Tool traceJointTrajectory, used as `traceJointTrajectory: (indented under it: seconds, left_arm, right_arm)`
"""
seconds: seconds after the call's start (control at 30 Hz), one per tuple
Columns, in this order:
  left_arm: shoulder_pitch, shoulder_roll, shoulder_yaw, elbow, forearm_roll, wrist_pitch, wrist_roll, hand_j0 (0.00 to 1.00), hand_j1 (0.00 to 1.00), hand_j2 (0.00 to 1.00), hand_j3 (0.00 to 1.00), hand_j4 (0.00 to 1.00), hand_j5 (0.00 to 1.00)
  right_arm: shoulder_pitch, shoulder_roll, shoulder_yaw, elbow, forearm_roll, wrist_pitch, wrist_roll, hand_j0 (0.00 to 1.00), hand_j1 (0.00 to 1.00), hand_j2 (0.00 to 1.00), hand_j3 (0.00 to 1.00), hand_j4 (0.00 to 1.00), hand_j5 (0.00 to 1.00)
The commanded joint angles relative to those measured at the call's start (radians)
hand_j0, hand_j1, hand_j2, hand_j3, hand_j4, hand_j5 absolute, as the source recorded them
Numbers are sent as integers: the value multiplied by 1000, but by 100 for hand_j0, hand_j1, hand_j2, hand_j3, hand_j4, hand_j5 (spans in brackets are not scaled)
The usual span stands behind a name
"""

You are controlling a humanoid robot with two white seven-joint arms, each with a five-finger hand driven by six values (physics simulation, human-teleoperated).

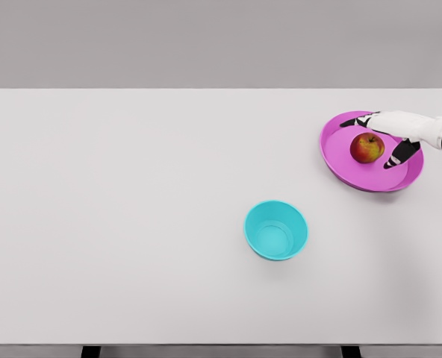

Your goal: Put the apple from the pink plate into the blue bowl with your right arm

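The apple [367,148], red with a yellow-green patch, sits on the pink plate [348,168], at about the plate's middle. The plate lies on the white counter [131,224] near the right edge, in the far half of the surface.

The right hand [395,134] enters from the right edge of the picture and reaches over the plate from its far right side. Its fingers are spread and hold nothing: one dark-tipped finger [350,121] extends over the plate's far rim, above and left of the apple, and another [400,155] points down just to the right of the apple. The apple lies between these two fingers; whether either finger touches it cannot be determined from this view.

The blue bowl [276,230] stands upright on the counter, well apart from the plate, nearer the robot and left of the plate, close to the middle of the counter. Its interior is visible.
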Motion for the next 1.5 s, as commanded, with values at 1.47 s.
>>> traceJointTrajectory:
  seconds: [1.47]
  left_arm:
    - [0,0,0,0,1,0,0,100,100,100,100,100,100]
  right_arm:
    - [-17,26,6,84,-2,-92,0,70,70,70,70,70,70]
